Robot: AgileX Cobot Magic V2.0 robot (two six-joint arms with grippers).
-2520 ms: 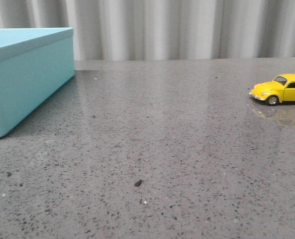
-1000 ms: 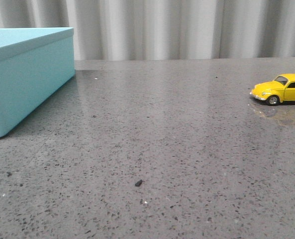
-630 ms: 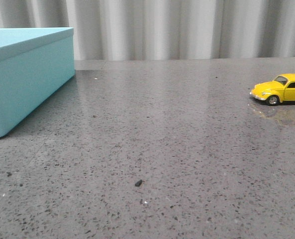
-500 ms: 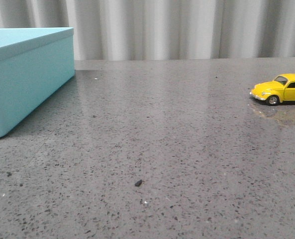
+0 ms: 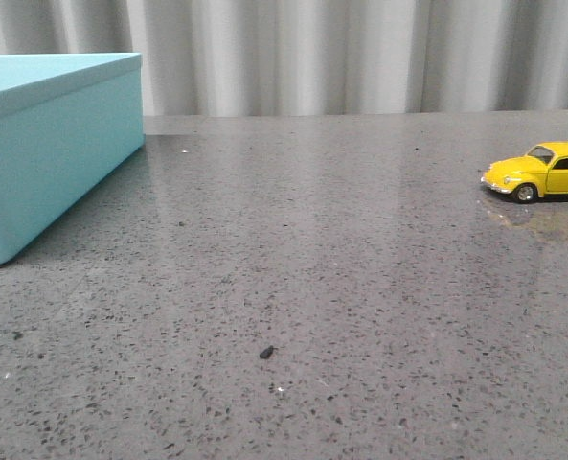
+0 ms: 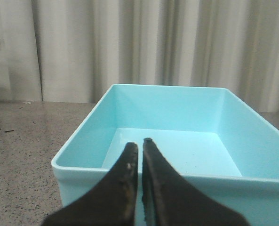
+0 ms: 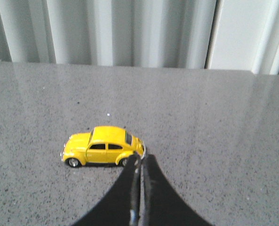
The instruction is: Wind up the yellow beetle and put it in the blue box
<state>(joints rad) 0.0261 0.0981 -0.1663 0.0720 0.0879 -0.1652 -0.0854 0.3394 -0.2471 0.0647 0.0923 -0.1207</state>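
Note:
The yellow beetle (image 5: 544,172) stands on its wheels at the right edge of the front view, partly cut off. In the right wrist view the beetle (image 7: 102,146) is side-on just beyond my right gripper (image 7: 140,157), which is shut and empty, its tips over the car's rear end. The blue box (image 5: 44,144) sits at the far left, open-topped. In the left wrist view the box (image 6: 177,127) is empty, and my left gripper (image 6: 138,141) is shut and empty, hovering at its near rim. Neither gripper shows in the front view.
The table (image 5: 303,287) is grey speckled stone, with a small dark crumb (image 5: 266,353) near the front middle. A pale pleated curtain (image 5: 360,53) hangs behind the table's far edge.

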